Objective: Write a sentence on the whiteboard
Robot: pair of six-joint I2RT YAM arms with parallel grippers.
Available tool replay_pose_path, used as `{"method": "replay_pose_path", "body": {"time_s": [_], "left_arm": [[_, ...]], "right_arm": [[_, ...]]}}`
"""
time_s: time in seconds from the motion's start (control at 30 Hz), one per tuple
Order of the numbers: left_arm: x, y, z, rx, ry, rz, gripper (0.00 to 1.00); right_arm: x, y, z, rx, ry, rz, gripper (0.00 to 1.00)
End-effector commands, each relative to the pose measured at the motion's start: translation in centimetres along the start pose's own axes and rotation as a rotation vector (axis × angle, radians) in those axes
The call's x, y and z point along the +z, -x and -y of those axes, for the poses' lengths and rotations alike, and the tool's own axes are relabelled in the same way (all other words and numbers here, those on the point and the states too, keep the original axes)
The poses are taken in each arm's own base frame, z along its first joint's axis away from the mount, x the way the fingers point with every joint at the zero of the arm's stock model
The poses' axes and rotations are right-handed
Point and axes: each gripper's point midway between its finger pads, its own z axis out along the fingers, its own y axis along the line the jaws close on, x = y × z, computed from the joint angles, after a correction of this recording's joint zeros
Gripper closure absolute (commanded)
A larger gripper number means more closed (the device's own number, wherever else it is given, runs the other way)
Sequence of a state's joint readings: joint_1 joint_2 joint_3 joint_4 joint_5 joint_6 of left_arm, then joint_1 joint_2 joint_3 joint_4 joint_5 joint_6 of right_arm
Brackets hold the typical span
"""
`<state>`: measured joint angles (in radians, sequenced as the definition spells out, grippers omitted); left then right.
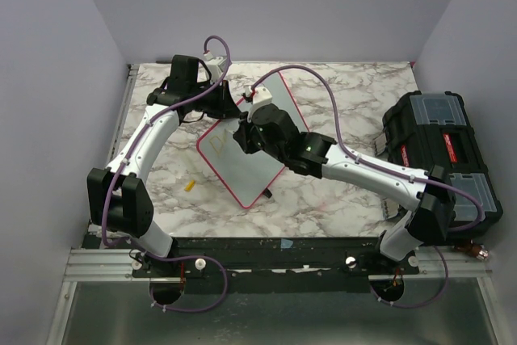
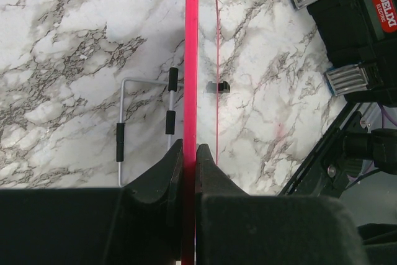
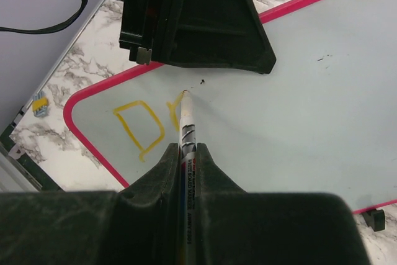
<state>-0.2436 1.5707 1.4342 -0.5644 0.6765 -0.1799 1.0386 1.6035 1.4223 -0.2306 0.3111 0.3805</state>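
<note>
The right pincer (image 3: 186,153) is closed on a marker (image 3: 187,122) that points straight ahead of it. The tip touches the whiteboard (image 3: 298,103) at the right end of the sentence (image 3: 139,127), only a yellow "D" and the start of a second letter. Blank board lies to the pincer's right. The left pincer (image 2: 190,152) is clamped on the board's red rim.

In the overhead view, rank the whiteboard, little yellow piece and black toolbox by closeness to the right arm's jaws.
1. Pink-rimmed whiteboard, beneath the jaws of the right gripper.
2. Small yellow piece, to its left.
3. Black plastic toolbox, far right.
</note>
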Motion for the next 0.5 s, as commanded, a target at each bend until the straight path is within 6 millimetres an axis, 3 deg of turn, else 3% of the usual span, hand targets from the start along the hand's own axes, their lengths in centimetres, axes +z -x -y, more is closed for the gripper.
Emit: {"method": "replay_pose_path", "body": {"time_s": [0.0, 0.33, 0.47], "left_arm": [[-0.3, 0.6, 0.8, 0.141, 0.015, 0.024, 1.0], [-0.3, 0.8, 0.7, 0.142, 0.021, 0.022, 1.0], [-0.2, 0.7, 0.7, 0.138, 0.016, 0.018, 1.0]], "right_arm": [[1.1, 0.0, 1.3, -0.004, -0.061, 0.006, 0.99], [-2.7, 2.7, 0.2, 0.037, 0.041, 0.066, 0.99], [-3.8, 2.0, 1.2, 0.037, 0.017, 0.067, 0.99]]}}
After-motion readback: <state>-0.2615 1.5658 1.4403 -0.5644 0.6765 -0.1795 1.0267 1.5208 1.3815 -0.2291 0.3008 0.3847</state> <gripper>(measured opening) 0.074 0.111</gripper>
